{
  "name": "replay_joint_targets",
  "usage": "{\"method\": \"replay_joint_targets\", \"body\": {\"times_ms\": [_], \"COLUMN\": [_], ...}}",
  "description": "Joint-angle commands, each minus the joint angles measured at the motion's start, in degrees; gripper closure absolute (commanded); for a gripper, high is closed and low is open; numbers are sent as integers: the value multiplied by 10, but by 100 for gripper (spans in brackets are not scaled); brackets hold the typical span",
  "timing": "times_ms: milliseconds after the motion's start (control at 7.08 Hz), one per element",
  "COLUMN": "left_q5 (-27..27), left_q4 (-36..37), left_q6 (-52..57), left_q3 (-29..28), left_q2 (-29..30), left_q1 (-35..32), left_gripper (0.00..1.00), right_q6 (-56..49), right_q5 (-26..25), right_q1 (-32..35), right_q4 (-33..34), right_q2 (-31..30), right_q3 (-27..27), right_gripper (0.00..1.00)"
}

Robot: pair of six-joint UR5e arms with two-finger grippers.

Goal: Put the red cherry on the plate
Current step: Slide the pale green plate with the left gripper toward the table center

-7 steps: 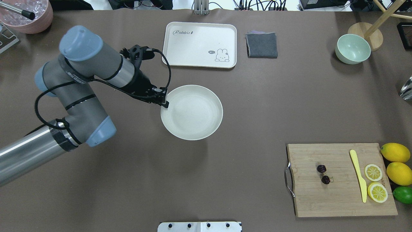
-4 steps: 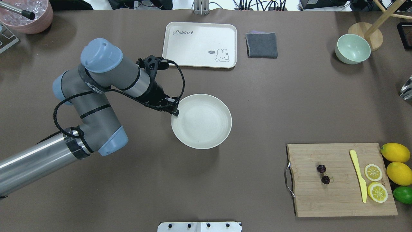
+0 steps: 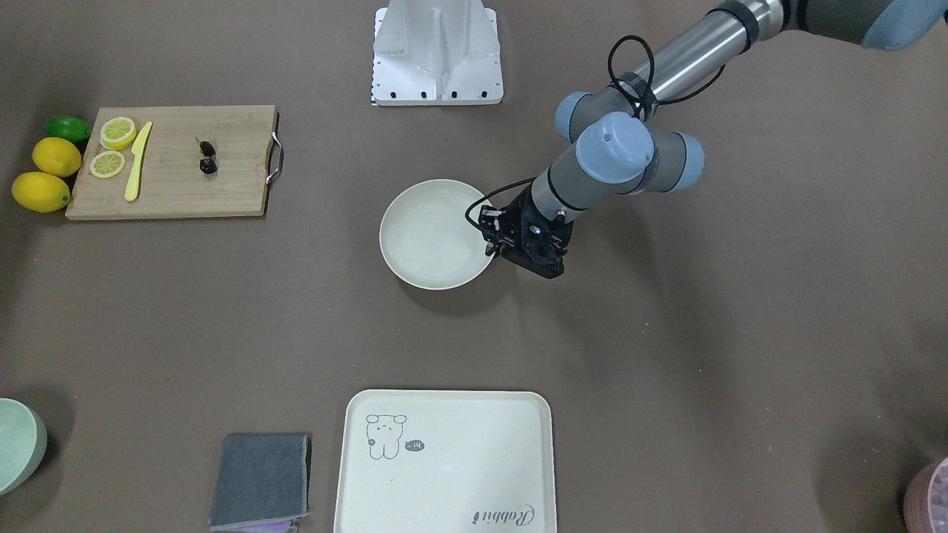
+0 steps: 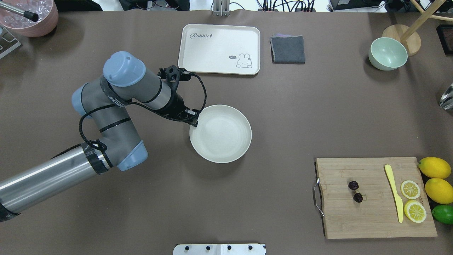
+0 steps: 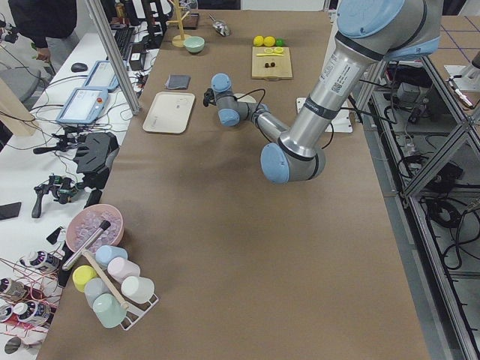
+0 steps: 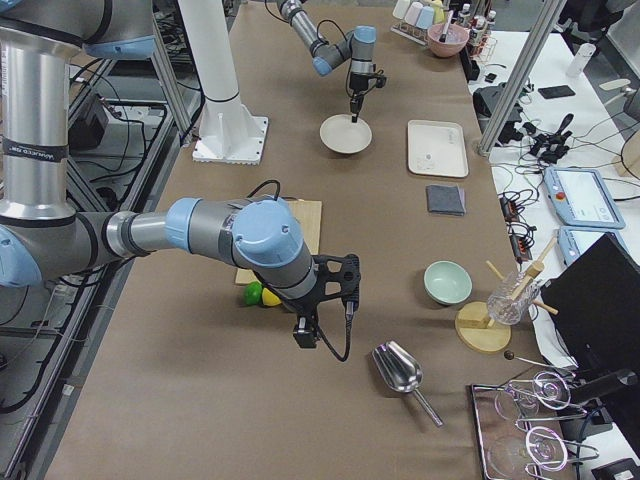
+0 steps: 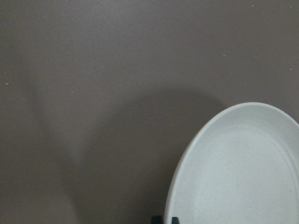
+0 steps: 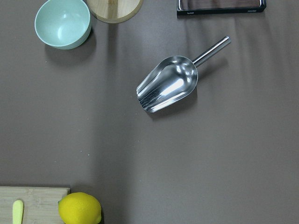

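- two tiny, near-black fruits joined by thin stems make up the red cherry point(image 4: 353, 185); it lies on the wooden cutting board point(image 4: 375, 219), towards the handle end, well apart from the yellow knife point(image 4: 394, 191) and the lemon slices point(image 4: 410, 189).
- the plate point(image 4: 244, 148) is out in the middle of the table point(image 4: 283, 106), well apart from the board, and nothing lies in it.
- the left gripper point(image 4: 193, 121) is at the plate's rim on the robot's left side, jaws closed on that edge; the wrist view shows its fingertips point(image 7: 174, 220) right at the rim, and the broad shadow under the plate suggests that side is off the table.
- the right gripper point(image 6: 305, 335) hangs over bare table beyond the board's end, near a metal scoop point(image 8: 168, 88); only a side view shows it, so i cannot tell how its jaws stand.
- handling, as a judgement: the cherry looks very light, small and round, so it may roll or slip from a pinch; the skins look smooth and soft enough to bruise.
- the stems look too thin to hold reliably. a gentle pinch across one fruit, or where the stems join, seems safest, with the other fruit dangling.
- the plate looks stiff and light; held by its rim alone it could tilt.
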State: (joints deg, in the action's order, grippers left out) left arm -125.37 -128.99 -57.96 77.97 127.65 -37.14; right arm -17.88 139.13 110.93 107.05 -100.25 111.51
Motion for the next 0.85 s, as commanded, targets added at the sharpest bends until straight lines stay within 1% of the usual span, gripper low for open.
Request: {"method": "replay_joint_targets", "body": {"times_ms": [0,141,282,424,565,706], "left_q5": [6,12,19,19,31,31], "left_q4": [-20,-20,-21,-33,-38,-38], "left_q6": [1,1,1,1,1,1], "left_q3": [-24,-25,-25,-25,-25,-24], "left_q2": [5,6,5,3,2,1], "left_q1": [3,2,7,8,8,8], "left_gripper": [100,100,92,77,40,2], "right_q6": [0,0,-1,-1,-1,0], "right_q5": [0,0,0,0,1,3], "right_q1": [6,6,9,10,11,11], "right_q4": [0,0,0,0,0,0], "right_q2": [-13,-13,-13,-15,-16,-19], "right_q3": [8,8,8,9,9,9], "right_gripper": [0,0,0,0,0,0]}}
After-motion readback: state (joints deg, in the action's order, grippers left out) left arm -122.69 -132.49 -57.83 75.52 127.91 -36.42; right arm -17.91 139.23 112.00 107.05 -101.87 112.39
